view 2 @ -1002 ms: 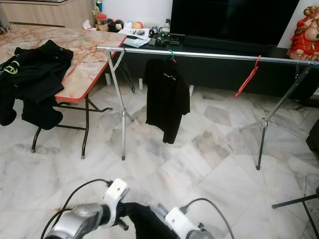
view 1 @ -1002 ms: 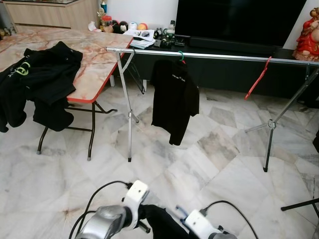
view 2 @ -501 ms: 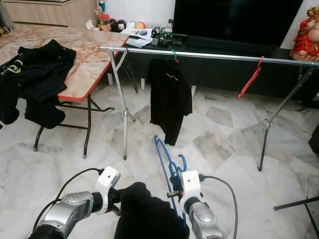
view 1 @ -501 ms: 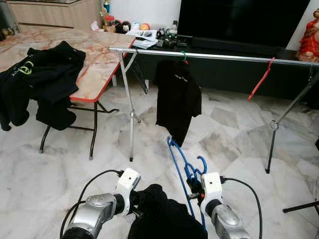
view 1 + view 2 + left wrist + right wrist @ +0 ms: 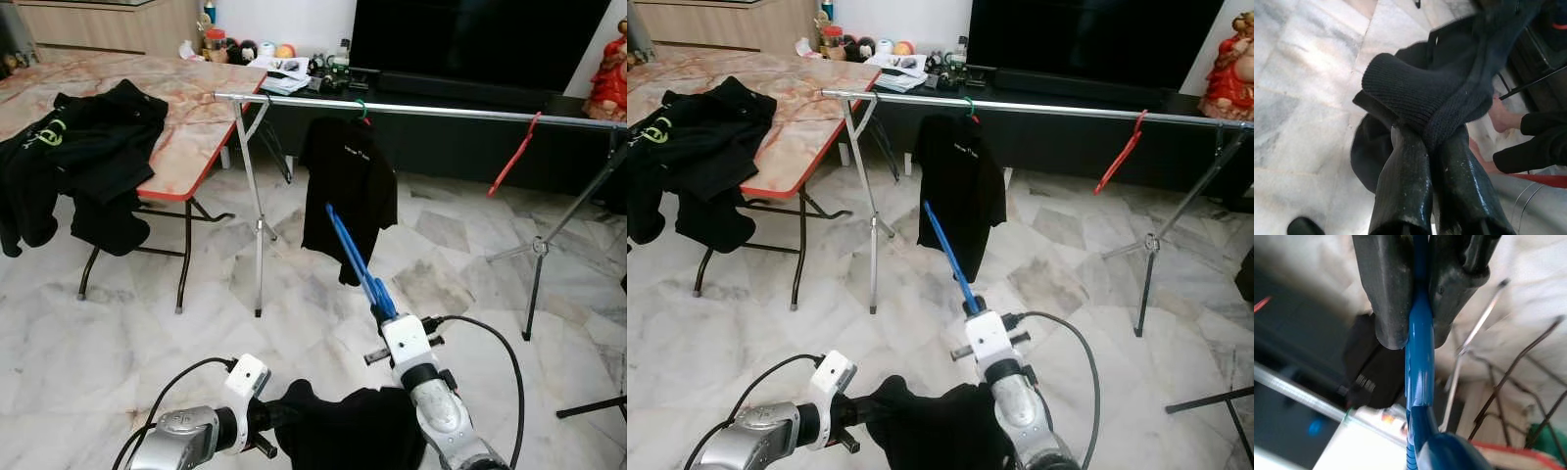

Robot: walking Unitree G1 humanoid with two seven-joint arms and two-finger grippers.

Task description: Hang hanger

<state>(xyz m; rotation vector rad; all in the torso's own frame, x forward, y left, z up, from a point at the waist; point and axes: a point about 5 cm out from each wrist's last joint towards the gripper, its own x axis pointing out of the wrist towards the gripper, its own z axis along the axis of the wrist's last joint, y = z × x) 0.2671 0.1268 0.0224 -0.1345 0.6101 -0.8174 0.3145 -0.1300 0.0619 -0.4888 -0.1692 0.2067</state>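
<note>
Blue plastic hanger (image 5: 355, 262) is pinched by right gripper (image 5: 1418, 330); left gripper (image 5: 1432, 147) pinches dark knitted garment (image 5: 343, 431). Silver metal rail (image 5: 441, 111) not yet reached; hanging remains.

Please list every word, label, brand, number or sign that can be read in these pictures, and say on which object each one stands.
None can be read with certainty.
Hanging black T-shirt: a small line of white print on the chest, too small to read.
Black garment on the table: a yellow-green logo mark near its collar, no readable letters.
Papers on the TV cabinet: print too blurred to read.
</note>
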